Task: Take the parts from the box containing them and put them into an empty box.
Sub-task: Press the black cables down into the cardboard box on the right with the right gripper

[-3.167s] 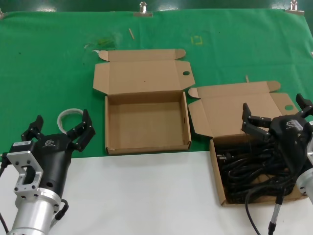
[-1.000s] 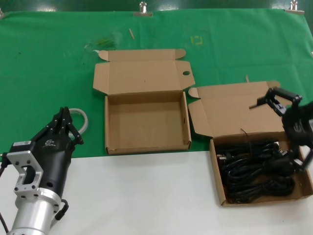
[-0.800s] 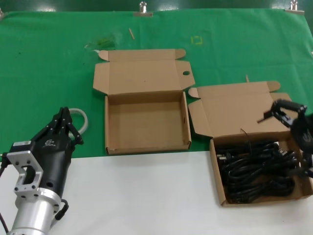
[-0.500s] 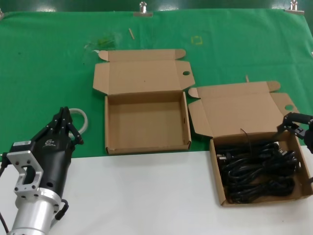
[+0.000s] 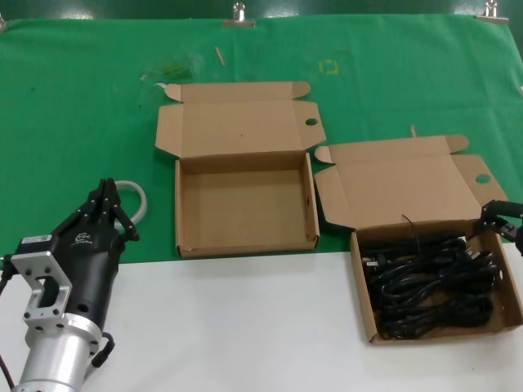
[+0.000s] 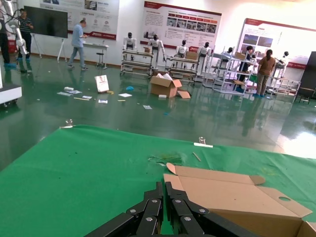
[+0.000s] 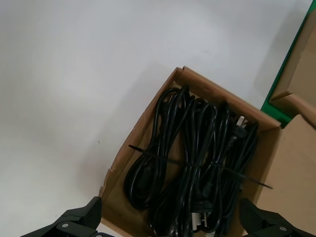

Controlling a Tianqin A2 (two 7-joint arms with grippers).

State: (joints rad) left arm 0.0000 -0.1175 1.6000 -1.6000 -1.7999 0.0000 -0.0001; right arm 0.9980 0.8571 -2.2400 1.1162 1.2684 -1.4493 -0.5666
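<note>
The cords point(image 5: 433, 282) lie bundled in the full box point(image 5: 369, 314) at the table's right front edge; the empty box point(image 5: 245, 243) sits open just beside it. The right gripper point(image 5: 500, 217) is held wide open and empty above the full box's far right corner. One hank should be straddled at mid-loop, avoiding the cable tie. The left gripper point(image 5: 105, 211) is parked closed near the left front edge.

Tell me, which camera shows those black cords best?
The right wrist view: the power cords fill it from close above, looped in their box. The head view shows them smaller, low on its right. The left wrist view shows none.
</note>
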